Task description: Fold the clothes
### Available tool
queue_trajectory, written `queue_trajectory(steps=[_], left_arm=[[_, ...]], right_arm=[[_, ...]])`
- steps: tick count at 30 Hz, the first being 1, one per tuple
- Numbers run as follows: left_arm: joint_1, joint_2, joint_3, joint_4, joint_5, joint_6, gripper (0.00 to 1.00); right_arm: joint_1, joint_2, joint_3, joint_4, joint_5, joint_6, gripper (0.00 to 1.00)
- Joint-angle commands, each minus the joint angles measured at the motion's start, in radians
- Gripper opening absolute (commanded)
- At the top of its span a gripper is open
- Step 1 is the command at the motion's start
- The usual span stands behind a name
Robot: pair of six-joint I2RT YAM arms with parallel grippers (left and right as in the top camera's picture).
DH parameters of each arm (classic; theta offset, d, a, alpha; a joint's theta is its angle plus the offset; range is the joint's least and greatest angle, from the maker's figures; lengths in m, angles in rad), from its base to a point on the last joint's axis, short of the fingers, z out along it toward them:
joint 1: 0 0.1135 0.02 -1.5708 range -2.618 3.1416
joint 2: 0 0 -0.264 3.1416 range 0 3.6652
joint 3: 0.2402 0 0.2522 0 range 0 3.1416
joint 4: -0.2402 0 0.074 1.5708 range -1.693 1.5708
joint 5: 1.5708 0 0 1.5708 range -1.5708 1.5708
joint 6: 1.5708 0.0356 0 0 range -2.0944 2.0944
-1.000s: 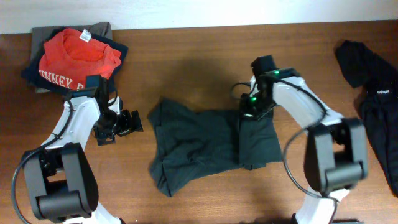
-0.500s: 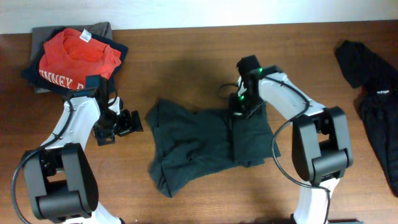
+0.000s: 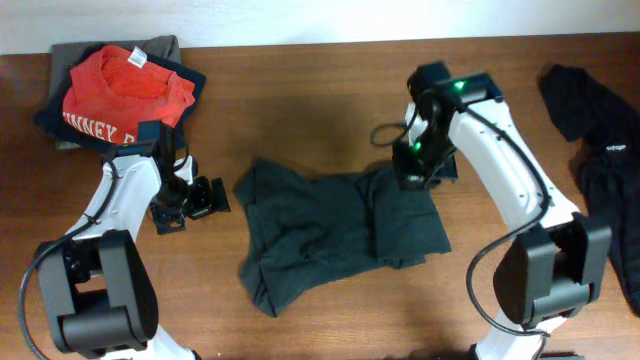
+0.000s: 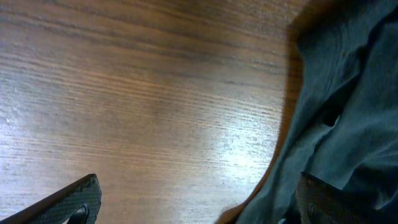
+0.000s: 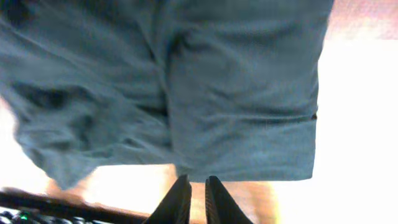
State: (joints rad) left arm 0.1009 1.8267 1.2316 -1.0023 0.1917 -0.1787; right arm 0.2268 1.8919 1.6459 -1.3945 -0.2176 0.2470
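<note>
The clothes in play are a dark charcoal T-shirt (image 3: 330,235), crumpled at the table's middle with its right part folded over. My right gripper (image 3: 412,172) hovers over the shirt's upper right edge. In the right wrist view the shirt (image 5: 236,93) lies beyond the right gripper (image 5: 198,183), whose jaws stand barely apart with bare wood between them. My left gripper (image 3: 205,197) rests left of the shirt. The left wrist view shows this left gripper (image 4: 199,208) wide open over bare wood, its right finger above the shirt's edge (image 4: 348,93).
A pile of folded garments topped by a red shirt (image 3: 125,85) sits at the back left corner. A black garment (image 3: 600,140) lies along the right edge. The wooden table (image 3: 300,120) ends at a white wall behind.
My right arm swung left over the shirt, then back right and upward. Its jaws have parted slightly and hold nothing. The left arm has not moved.
</note>
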Motion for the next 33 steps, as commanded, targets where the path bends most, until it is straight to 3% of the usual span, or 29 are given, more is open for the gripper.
queue_trajectory(steps=[1, 9, 16, 18, 23, 28, 30, 31, 33], left_arm=[[-0.002, -0.026, -0.005, -0.005, 0.007, 0.009, 0.99], [-0.002, -0.026, -0.005, -0.001, 0.007, 0.009, 0.99], [-0.002, -0.026, -0.005, -0.001, 0.007, 0.009, 0.99], [-0.002, -0.026, -0.005, -0.003, 0.007, 0.009, 0.99], [-0.002, -0.026, -0.005, -0.005, 0.008, 0.009, 0.99], [-0.004, -0.026, -0.007, -0.005, 0.008, 0.009, 0.99], [-0.007, -0.026, -0.014, -0.001, 0.008, 0.009, 0.99], [-0.008, -0.026, -0.021, 0.004, 0.012, 0.009, 0.99], [-0.01, -0.026, -0.036, 0.019, 0.031, 0.009, 0.99]], right_arm=[[0.002, 0.02, -0.114, 0.035, 0.003, -0.014, 0.14], [0.003, 0.02, -0.428, 0.309, -0.294, -0.06, 0.12], [0.002, 0.02, -0.576, 0.483, -0.313, -0.029, 0.12], [0.0, 0.019, -0.577, 0.487, -0.31, -0.025, 0.04], [-0.009, -0.055, -0.506, 0.441, -0.293, -0.03, 0.04], [-0.026, -0.191, -0.323, 0.255, -0.153, -0.03, 0.06], [-0.026, -0.245, -0.249, 0.191, -0.11, -0.03, 0.17], [-0.025, -0.276, -0.214, 0.164, -0.099, -0.031, 0.34], [-0.024, -0.313, -0.184, 0.143, -0.081, -0.031, 0.79]])
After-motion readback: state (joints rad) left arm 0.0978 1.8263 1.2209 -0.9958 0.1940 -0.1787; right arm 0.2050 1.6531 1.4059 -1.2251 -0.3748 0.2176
